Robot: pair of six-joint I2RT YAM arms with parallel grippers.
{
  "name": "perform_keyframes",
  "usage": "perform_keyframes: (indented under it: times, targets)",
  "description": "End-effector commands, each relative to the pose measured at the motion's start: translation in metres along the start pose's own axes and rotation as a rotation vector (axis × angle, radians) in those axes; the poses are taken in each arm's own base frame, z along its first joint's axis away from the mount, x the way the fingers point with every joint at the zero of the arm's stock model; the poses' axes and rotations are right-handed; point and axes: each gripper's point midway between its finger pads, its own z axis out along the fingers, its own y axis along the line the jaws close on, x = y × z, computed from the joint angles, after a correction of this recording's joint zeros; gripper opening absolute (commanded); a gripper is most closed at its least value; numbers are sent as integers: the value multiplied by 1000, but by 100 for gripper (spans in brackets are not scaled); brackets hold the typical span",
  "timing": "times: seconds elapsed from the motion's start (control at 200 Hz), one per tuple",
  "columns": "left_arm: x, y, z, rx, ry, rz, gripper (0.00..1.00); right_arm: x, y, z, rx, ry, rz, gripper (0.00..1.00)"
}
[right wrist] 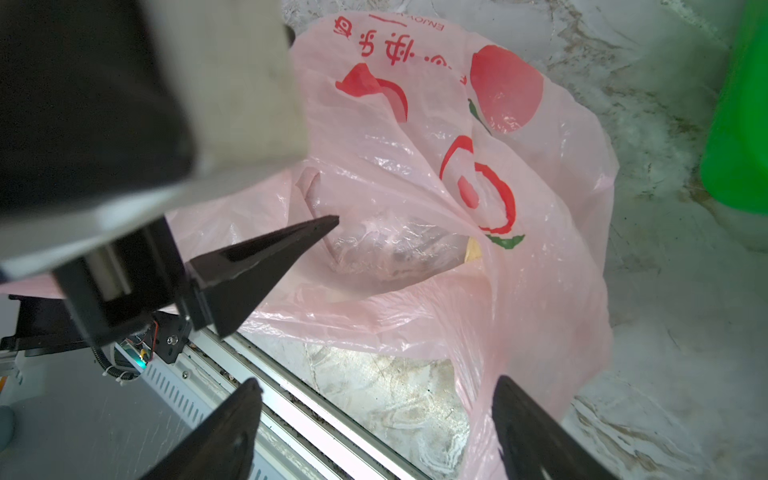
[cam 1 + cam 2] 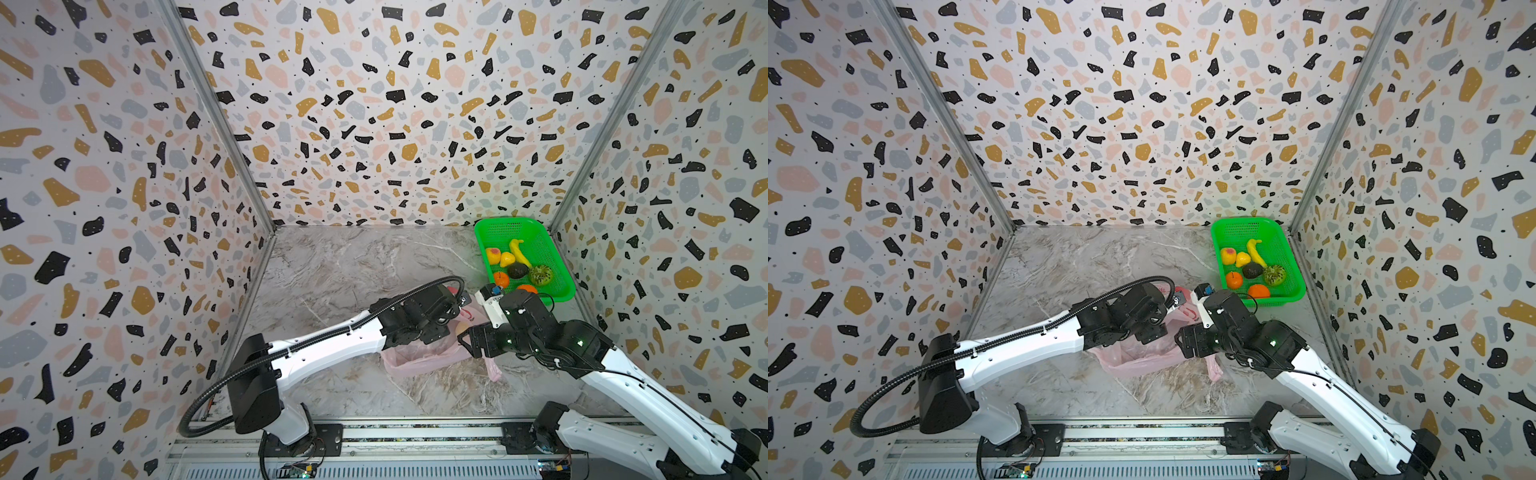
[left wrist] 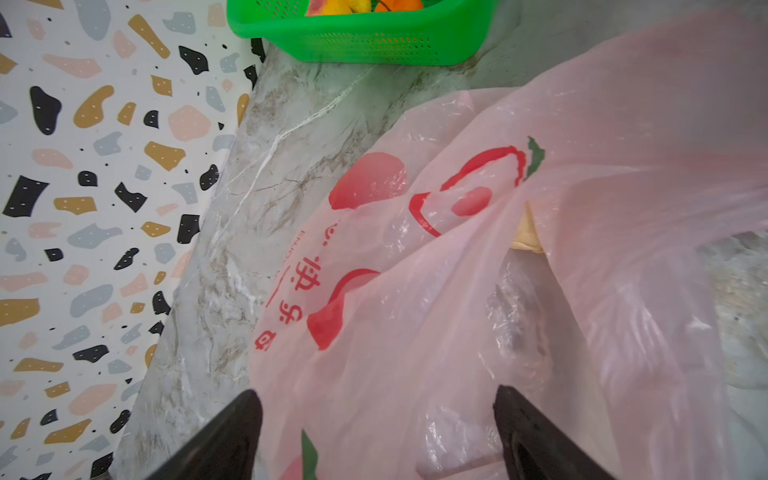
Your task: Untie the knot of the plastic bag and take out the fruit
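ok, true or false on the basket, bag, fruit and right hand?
1. The basket holds a banana. True.
2. The bag lies in the basket. False: it lies on the table, in front of the basket.
3. The tangerines are in the bag. False: both sit in the basket.
4. A cream thing shows inside the bag. True.
5. The right hand is shut. False: its fingers stand wide apart.
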Motion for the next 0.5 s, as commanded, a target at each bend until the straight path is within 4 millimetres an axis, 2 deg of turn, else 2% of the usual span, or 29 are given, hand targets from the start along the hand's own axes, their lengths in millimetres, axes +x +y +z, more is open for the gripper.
perform_keyframes:
  times: [0.0,0.085,0.145,0.185,0.491]
  targets:
    - [-6,23,10,-115,6,-8,62,-1,-2,-4,-1,-18,12,88]
    - [-5,30,12,-116,24,-56,27,-5,3,-5,-23,-34,5,88]
    - [-4,35,8,-113,19,-101,8,-9,8,-6,-47,-49,-3,88]
    - [-4,39,4,-110,14,-130,1,-11,12,-6,-70,-61,-7,88]
    - [3,55,-22,-79,73,-356,0,-14,43,10,-205,-69,-67,88]
